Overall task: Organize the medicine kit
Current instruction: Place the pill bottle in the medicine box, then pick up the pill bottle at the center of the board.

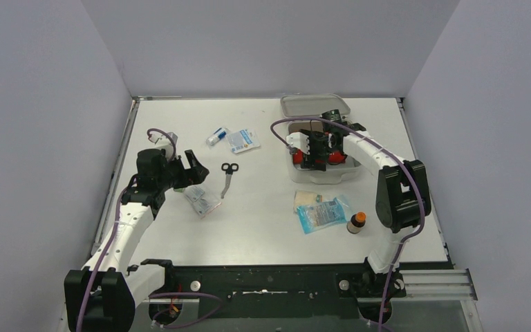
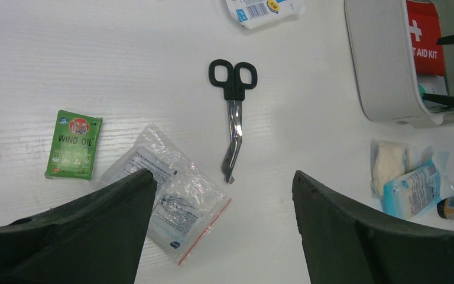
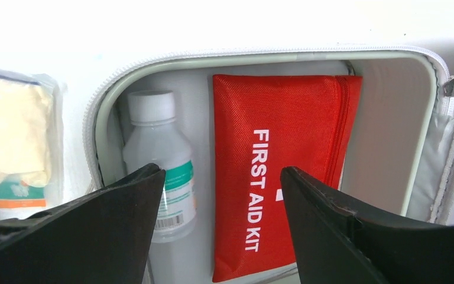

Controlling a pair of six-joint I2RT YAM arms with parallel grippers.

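The medicine kit [image 1: 323, 174] is a pale grey-white box at the right, its lid [image 1: 314, 105] swung open behind it. Inside lie a red First Aid Kit pouch [image 3: 272, 148] and a clear bottle [image 3: 159, 154] with a white cap and green label. My right gripper [image 3: 221, 171] hangs over the open kit [image 3: 260, 56], open, with nothing between its fingers. My left gripper [image 2: 224, 177] is open over the table on the left [image 1: 195, 169], just above a clear zip bag [image 2: 177, 195] and near black-handled scissors [image 2: 233, 112].
A green Wind Oil sachet [image 2: 74, 145] lies left of the zip bag. In front of the kit sit a gauze packet [image 1: 305, 198], a blue packet [image 1: 325, 213] and a small amber bottle [image 1: 356, 222]. A white-blue packet [image 1: 243, 140] and a small tube [image 1: 216, 136] lie farther back.
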